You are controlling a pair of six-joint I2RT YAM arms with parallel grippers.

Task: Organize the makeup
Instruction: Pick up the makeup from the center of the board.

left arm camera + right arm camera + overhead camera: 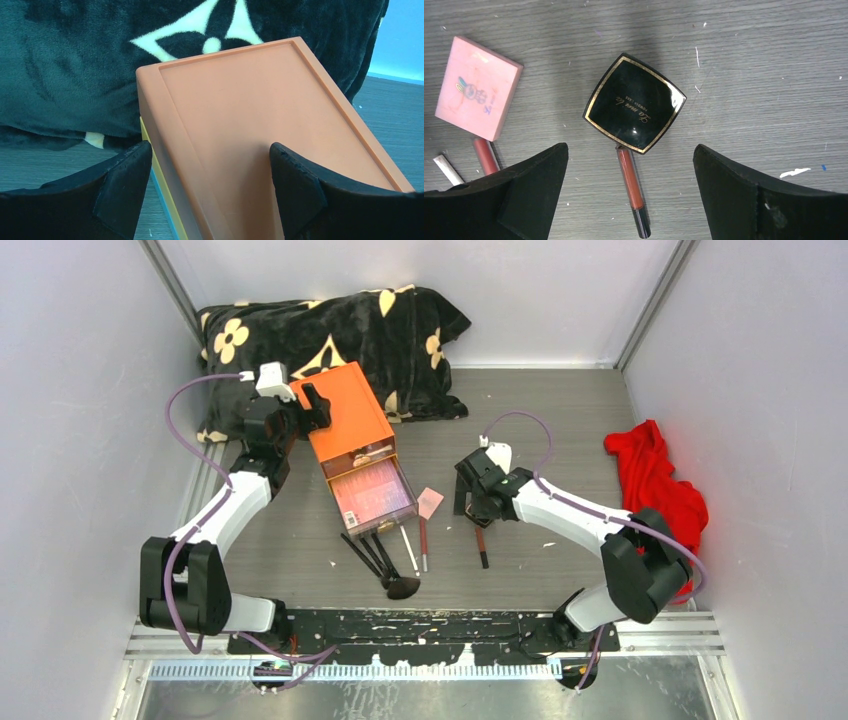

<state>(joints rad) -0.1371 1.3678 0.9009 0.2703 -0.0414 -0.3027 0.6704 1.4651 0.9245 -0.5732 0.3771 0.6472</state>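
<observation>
The orange box (343, 420) stands at the back left, its clear lower drawer (385, 510) pulled out with a shiny pink palette (370, 495) inside. My left gripper (312, 408) is open and straddles the box's left top edge (165, 130). My right gripper (474, 502) is open and hovers over a black gold-rimmed compact (635, 102) and a red tube (630, 182). Black-handled brushes (372, 555), one with a fluffy brown head (403, 587), a red pencil (423, 545) and a small pink square (431, 502) lie in front of the drawer.
A black flowered blanket (300, 335) lies behind the box. A red cloth (655, 480) lies at the right wall. In the right wrist view the pink square (478, 87), a second red tube (485, 155) and a white stick (446, 170) lie to the left.
</observation>
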